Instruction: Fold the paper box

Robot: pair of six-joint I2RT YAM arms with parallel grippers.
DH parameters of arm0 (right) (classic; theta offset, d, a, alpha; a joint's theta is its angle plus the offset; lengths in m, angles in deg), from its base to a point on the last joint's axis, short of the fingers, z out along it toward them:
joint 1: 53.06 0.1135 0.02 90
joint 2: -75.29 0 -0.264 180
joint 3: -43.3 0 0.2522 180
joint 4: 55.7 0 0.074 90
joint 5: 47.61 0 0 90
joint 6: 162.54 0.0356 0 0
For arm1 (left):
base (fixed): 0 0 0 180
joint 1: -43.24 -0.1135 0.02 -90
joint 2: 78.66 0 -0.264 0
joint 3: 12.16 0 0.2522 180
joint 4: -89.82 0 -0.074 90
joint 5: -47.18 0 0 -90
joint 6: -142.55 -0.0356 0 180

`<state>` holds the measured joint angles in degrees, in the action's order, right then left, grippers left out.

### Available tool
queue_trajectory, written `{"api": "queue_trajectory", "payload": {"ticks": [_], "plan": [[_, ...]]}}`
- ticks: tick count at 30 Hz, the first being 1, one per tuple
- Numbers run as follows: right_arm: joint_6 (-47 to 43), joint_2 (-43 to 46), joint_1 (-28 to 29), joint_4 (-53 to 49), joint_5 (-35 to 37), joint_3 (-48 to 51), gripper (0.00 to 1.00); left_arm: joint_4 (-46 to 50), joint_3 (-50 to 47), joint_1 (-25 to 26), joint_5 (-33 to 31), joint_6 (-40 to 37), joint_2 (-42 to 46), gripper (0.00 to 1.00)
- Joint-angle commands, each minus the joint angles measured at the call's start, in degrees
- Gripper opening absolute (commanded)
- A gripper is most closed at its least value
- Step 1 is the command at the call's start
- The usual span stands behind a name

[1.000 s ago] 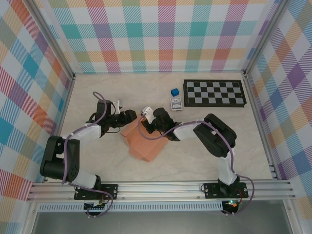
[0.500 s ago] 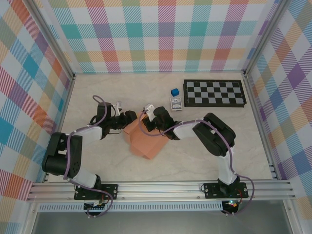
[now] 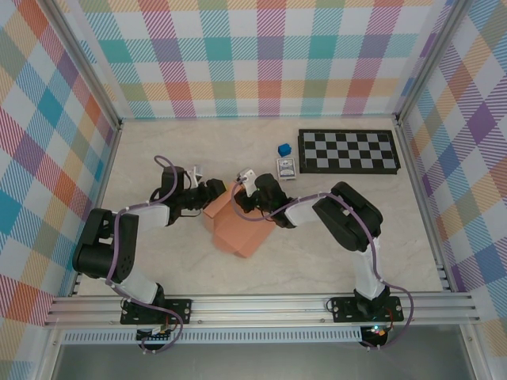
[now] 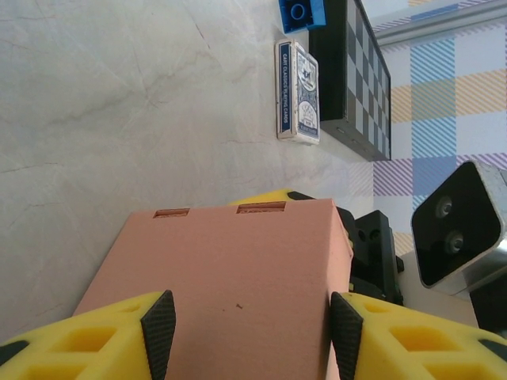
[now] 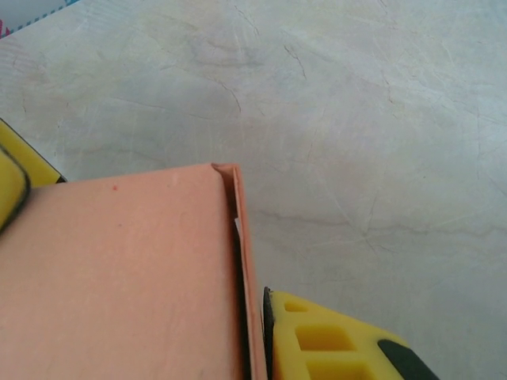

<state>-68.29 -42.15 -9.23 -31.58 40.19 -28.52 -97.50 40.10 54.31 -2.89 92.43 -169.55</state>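
The paper box (image 3: pixel 238 227) is a salmon-orange folded box lying tilted on the table between both arms. My left gripper (image 3: pixel 212 193) rests against its left end. In the left wrist view the box (image 4: pixel 230 277) fills the gap between the black pads (image 4: pixel 158 331) and reaches past the left one. My right gripper (image 3: pixel 247 198) sits at the box's far right corner. In the right wrist view one yellow finger (image 5: pixel 325 348) presses its pad against the side flap of the box (image 5: pixel 119 277); the other finger is hidden behind the box.
A black-and-white checkerboard (image 3: pixel 348 151) lies at the back right. A small blue cube (image 3: pixel 283 149) and a blue-white card pack (image 3: pixel 286 167) sit beside it, also seen as the cube (image 4: pixel 301 13) and the pack (image 4: pixel 298 91). Checked walls enclose the table.
Both grippers and the box have shifted slightly to the right. The left gripper has moved a little to the right, closer against the box.
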Motion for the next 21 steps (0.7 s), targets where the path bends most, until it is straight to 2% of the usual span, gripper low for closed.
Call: {"api": "queue_trajectory", "payload": {"ticks": [1, 7, 13, 21], "plan": [[0.2, -0.8, -1.0, -3.6, -4.6, 2.5, 0.18, 5.3, 1.0, -0.4, -3.2, -3.1, 0.0, 0.56], [-0.9, 1.9, -1.5, -2.6, -7.1, 6.0, 0.27, 5.2, 3.9, -0.8, -4.6, -2.9, 0.2, 0.58], [-1.0, 4.0, -1.7, 2.0, -11.0, 9.4, 0.34, 10.1, 7.2, -1.3, -4.8, -8.2, 0.2, 0.6], [-5.4, 10.6, -3.2, -1.1, -13.2, 11.3, 0.4, 17.5, 11.2, -1.1, -4.1, -15.6, 0.5, 0.62]]}}
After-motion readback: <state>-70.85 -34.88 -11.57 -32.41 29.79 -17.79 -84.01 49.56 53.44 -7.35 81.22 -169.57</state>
